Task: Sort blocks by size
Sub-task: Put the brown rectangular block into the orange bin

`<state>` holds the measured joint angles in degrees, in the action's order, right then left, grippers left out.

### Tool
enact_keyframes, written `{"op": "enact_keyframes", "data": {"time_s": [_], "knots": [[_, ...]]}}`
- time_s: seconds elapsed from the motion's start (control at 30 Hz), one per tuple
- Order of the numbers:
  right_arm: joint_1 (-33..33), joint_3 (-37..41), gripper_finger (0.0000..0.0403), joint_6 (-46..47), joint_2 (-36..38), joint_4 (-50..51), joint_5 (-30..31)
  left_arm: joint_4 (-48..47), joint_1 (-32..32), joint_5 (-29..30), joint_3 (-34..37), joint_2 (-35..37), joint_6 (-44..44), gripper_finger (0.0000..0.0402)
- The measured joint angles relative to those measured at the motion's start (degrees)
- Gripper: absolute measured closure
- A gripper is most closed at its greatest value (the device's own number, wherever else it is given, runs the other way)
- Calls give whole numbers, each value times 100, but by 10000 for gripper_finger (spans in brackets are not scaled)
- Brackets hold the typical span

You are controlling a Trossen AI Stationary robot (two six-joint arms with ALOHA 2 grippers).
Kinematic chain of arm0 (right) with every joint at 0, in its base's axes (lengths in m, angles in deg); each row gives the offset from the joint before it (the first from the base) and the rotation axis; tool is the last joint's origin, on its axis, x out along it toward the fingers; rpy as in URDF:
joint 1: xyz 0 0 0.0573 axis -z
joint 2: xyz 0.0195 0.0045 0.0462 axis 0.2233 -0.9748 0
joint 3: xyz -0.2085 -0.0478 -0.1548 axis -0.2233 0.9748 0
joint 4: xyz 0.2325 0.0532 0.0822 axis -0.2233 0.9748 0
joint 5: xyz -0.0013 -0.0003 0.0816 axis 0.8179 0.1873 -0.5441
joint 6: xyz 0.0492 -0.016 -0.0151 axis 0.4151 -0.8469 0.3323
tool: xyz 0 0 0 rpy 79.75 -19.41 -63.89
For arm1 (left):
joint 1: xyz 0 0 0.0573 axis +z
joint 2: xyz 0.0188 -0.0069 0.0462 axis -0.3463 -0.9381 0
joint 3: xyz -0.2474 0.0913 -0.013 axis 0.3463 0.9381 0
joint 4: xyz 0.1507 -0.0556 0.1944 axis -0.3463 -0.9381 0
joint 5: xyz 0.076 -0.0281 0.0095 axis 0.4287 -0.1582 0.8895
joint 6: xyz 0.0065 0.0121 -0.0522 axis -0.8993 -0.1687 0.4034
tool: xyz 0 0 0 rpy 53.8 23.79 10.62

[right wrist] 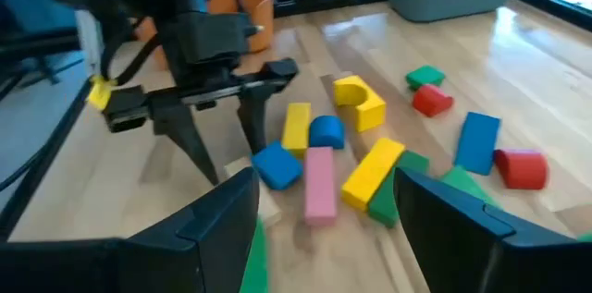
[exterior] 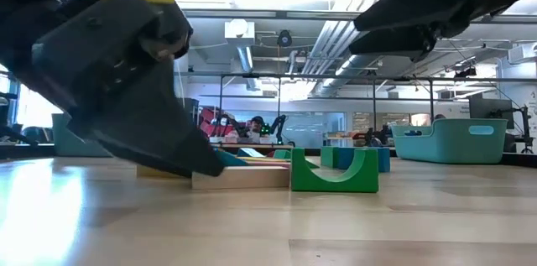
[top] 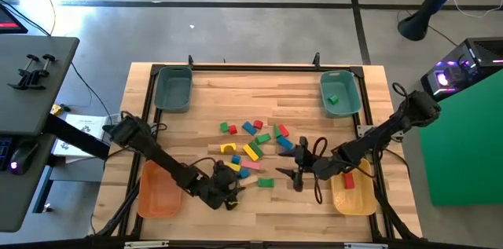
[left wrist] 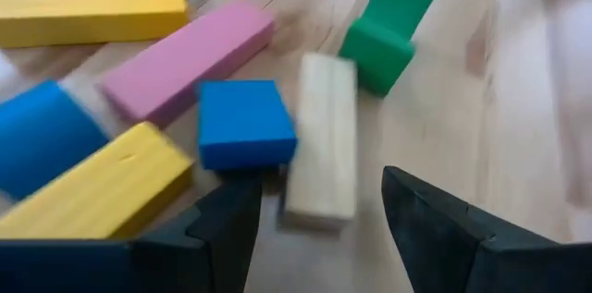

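On table (left wrist: 518, 99), natural bar (left wrist: 320, 136) between left gripper's (left wrist: 319, 214) open fingers.

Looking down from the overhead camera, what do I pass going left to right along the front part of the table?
Orange bin → left gripper → small green block → right gripper → yellow bin, with a red block inside it.

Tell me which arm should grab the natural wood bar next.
Left, probably. The left gripper is open with the natural wood bar lying right between its fingers. The right gripper is open too, but it sits farther back, facing the pile with a pink bar ahead.
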<state>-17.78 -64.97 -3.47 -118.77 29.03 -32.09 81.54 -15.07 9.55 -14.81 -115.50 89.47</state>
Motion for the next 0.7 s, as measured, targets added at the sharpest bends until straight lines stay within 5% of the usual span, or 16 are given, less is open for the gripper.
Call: {"op": "enact_keyframes", "data": {"time_s": [0.37,0.7], "knots": [[-291,0,155,-219,0,383,-60,-433,-13,457,-717,-661,-43,207],[-550,0,155,-139,85,596,107,-1220,34,-51,-718,-328,176,336]]}}
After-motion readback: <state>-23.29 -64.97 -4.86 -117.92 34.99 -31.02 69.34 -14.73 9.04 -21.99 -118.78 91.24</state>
